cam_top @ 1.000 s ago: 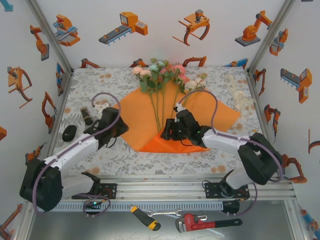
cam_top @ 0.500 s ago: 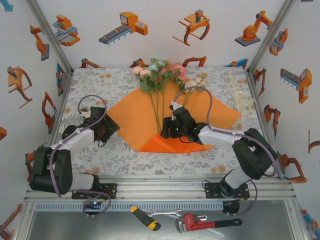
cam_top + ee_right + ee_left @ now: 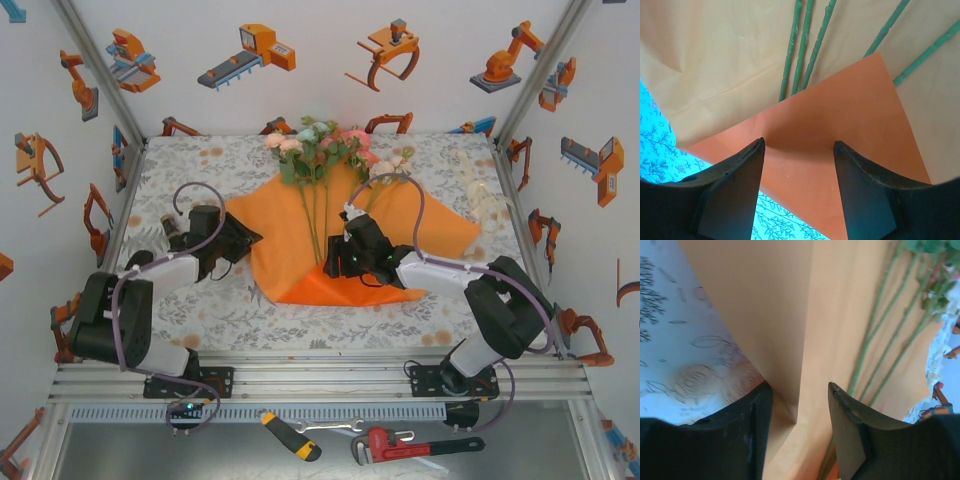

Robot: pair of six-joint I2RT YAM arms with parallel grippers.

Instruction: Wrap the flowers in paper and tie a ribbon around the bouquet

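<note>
The left end effector (image 3: 240,240) is straddling the raised left flap of the paper (image 3: 420,225), jaws half open and clamping nothing, so the flap is at risk of flopping back. The flowers (image 3: 322,150) are lying along the sheet's middle. The right end effector (image 3: 335,262), likewise half open and empty, is sitting over the folded bottom corner, where a nudge could roll the stems askew.

Two arms, same build. Left arm (image 3: 165,273): white shell on the long link, bulky black joint housings, black wrist block. Right arm (image 3: 432,272): same white link, same black joints. A thin grey-purple cable (image 3: 418,205) loops off each arm. Black base plates (image 3: 200,381) with small screws. Left gripper (image 3: 799,387): matte black wedge fingers (image 3: 742,435), faint scuffs. Right gripper (image 3: 798,141): black tapered fingers (image 3: 870,195), flat inner faces, rounded tips.
</note>
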